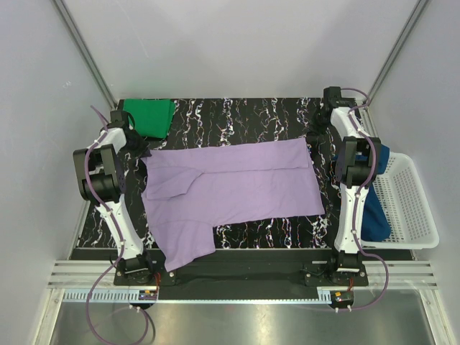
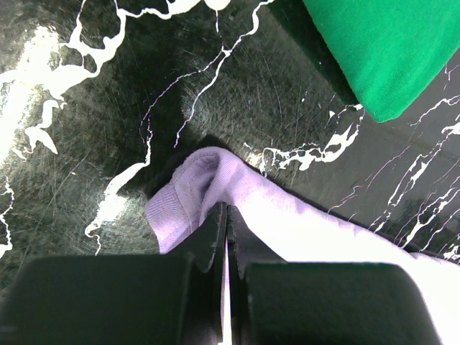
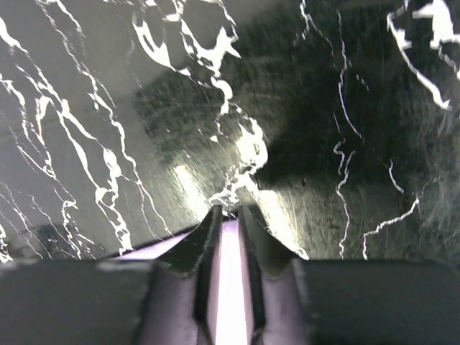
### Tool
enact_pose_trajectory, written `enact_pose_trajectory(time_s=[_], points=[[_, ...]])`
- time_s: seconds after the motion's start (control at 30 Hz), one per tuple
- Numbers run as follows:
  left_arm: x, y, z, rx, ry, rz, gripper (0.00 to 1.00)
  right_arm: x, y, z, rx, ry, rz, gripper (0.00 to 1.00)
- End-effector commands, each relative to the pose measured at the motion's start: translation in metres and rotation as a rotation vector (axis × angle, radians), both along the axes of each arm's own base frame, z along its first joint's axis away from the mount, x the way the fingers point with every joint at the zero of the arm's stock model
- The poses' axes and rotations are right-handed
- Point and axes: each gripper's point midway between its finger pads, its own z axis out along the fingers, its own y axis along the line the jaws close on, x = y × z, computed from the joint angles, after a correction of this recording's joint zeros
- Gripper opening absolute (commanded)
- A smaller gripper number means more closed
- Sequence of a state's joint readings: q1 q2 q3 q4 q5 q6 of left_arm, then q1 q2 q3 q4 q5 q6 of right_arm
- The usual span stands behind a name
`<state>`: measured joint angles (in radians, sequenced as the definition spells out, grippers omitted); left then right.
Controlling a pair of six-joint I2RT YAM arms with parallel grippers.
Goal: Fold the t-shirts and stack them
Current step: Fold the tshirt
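- The dark blue t-shirt (image 1: 376, 219), right of the lavender t-shirt (image 1: 230, 188), is mostly hidden behind the right arm (image 1: 351, 215); its shape cannot be told.
- The green t-shirt (image 1: 151, 116), beyond the lavender t-shirt's far left corner, is partly covered by the left arm (image 1: 100, 172); the left wrist view cuts it off at the top and right edges.
- From above, the left gripper (image 2: 226, 210) and right gripper (image 3: 230, 214) are hidden under their own wrists at the lavender t-shirt's 2 far corners.
- In the right wrist view a washed-out lavender strip fills the right gripper's gap; whether it is pinched cannot be told.
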<state>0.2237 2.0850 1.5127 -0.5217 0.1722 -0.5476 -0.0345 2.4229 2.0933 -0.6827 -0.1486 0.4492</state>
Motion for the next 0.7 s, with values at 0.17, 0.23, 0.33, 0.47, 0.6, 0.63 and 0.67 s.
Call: enact_pose_trajectory(time_s=[0.17, 0.23, 0.33, 0.47, 0.6, 0.63, 0.67], points=[[0.011, 0.0, 0.008, 0.0, -0.041, -0.006, 0.0, -0.017, 0.0, 0.038, -0.022, -0.032, 0.03, 0.28], [0.011, 0.003, 0.009, 0.003, -0.042, -0.002, 0.0, -0.024, 0.004, 0.03, -0.004, 0.008, 0.047, 0.29], [0.011, 0.003, 0.008, -0.003, -0.041, -0.002, 0.0, -0.029, 0.006, 0.025, 0.01, 0.017, 0.049, 0.28], [0.01, 0.003, 0.007, -0.006, -0.036, -0.003, 0.0, -0.034, 0.008, 0.02, 0.022, 0.025, 0.041, 0.27], [0.009, 0.002, 0.005, -0.007, -0.032, -0.003, 0.0, -0.038, 0.009, 0.018, 0.022, 0.036, 0.05, 0.26], [0.01, 0.003, 0.005, -0.006, -0.035, -0.003, 0.0, -0.037, 0.009, 0.019, 0.022, 0.033, 0.048, 0.26], [0.01, 0.003, 0.005, -0.005, -0.036, -0.001, 0.0, -0.037, 0.01, 0.02, 0.023, 0.03, 0.05, 0.24]])
